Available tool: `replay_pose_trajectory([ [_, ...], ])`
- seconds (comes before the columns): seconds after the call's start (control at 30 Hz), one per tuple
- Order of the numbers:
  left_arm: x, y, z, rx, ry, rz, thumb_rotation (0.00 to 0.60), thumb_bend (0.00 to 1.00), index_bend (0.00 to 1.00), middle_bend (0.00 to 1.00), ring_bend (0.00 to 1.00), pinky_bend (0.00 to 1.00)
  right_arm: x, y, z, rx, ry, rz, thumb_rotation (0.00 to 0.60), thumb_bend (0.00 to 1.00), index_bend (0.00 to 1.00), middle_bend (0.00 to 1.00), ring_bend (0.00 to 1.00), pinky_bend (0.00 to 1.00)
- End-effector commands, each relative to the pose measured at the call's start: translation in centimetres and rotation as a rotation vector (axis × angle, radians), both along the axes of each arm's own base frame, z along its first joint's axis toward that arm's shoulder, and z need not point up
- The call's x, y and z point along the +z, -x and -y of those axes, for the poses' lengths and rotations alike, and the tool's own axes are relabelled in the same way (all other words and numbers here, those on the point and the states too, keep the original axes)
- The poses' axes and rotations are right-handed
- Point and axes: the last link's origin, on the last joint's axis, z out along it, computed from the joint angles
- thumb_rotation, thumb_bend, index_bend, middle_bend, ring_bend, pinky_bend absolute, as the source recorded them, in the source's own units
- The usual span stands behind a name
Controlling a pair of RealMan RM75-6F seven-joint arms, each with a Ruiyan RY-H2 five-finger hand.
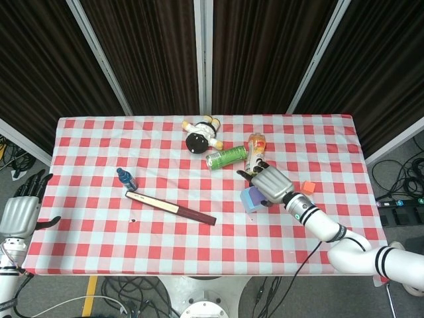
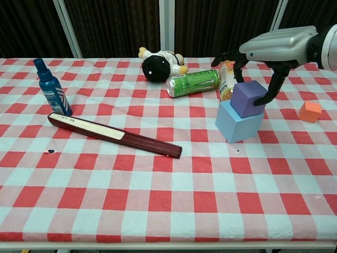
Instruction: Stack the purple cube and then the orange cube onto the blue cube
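Observation:
The purple cube [image 2: 247,98] sits slightly tilted on top of the light blue cube [image 2: 238,124], right of the table's centre. My right hand [image 2: 269,46] hovers over it. Its thumb [image 2: 271,87] reaches down against the cube's right face and its fingers [image 2: 231,57] curl behind the left side, so it still holds the cube. In the head view the right hand [image 1: 269,182] covers most of the purple cube above the blue cube [image 1: 248,203]. The orange cube [image 2: 310,111] lies alone on the cloth to the right. My left hand [image 1: 20,211] hangs open beyond the table's left edge.
A green can [image 2: 194,83] lies on its side and an orange bottle [image 2: 226,80] lies just behind the stack. A plush toy [image 2: 159,63] lies further back. A blue spray bottle [image 2: 50,88] stands at the left, and a long dark red folded fan [image 2: 113,135] lies in the middle.

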Motion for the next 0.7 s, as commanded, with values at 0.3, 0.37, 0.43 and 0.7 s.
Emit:
replay_pose_trajectory([
  [0.3, 0.0, 0.0, -0.1, -0.004, -0.006, -0.012, 0.6, 0.0, 0.11, 0.09, 0.08, 0.2, 0.2, -0.1, 0.2, 0.002, 0.012, 0.006, 0.6, 0.0, 0.05, 0.19, 0.01, 0.15],
  [0.37, 0.0, 0.0, -0.1, -0.005, -0.008, -0.01, 0.6, 0.0, 0.11, 0.09, 0.08, 0.2, 0.4, -0.1, 0.1, 0.003, 0.015, 0.01, 0.6, 0.0, 0.04, 0.19, 0.01, 0.15],
  [0.43, 0.1, -0.1, -0.1, -0.008, -0.01, -0.007, 0.6, 0.0, 0.11, 0.09, 0.08, 0.2, 0.9, -0.2, -0.1, 0.004, 0.028, 0.028, 0.6, 0.0, 0.04, 0.19, 0.01, 0.15],
  [0.7, 0.2, -0.6, -0.3, -0.026, -0.007, 0.005, 0.6, 0.0, 0.11, 0.09, 0.08, 0.2, 7.2, 3.2, -1.5, -0.114, 0.262, 0.101, 0.6, 0.0, 0.04, 0.27, 0.06, 0.15],
])
